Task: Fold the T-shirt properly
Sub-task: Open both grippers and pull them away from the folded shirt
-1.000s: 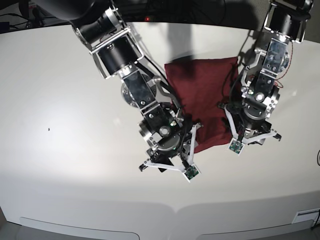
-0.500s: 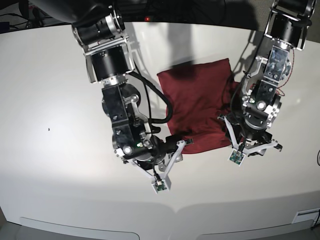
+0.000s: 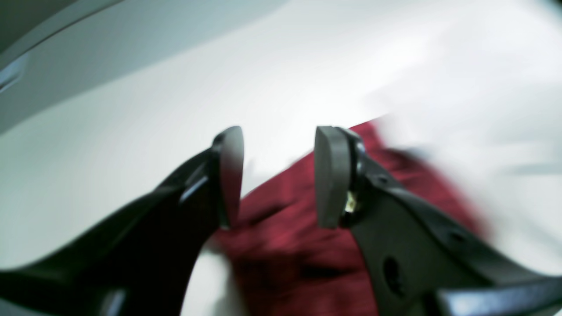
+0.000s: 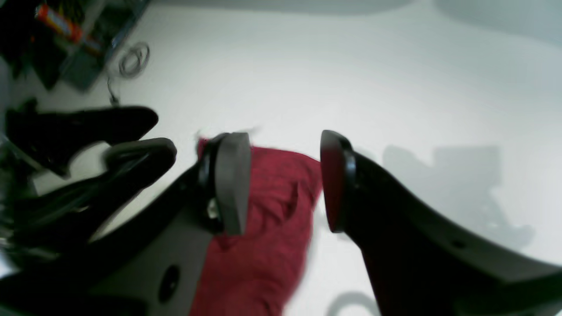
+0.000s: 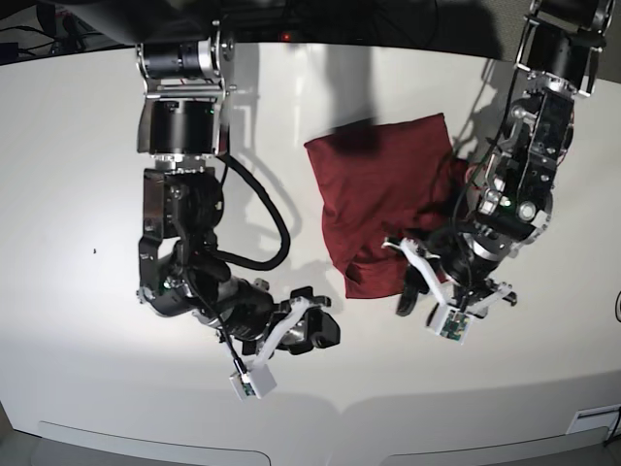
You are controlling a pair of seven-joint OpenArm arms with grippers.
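Hovering released beside the folded T-shirt (image 5: 383, 199), left gripper (image 3: 279, 175) and right gripper (image 4: 281, 180) both gape, grasping nothing.

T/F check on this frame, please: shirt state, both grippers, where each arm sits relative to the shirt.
1. The shirt lies folded into a compact bundle on the table. True.
2. The left gripper is clamped on the fabric. False: its jaws are apart with nothing between them.
3. The right gripper is open. True.
4. The right gripper rests on top of the shirt. False: in the base view it sits off the shirt, over bare table.
5. The shirt is blue. False: dark red.
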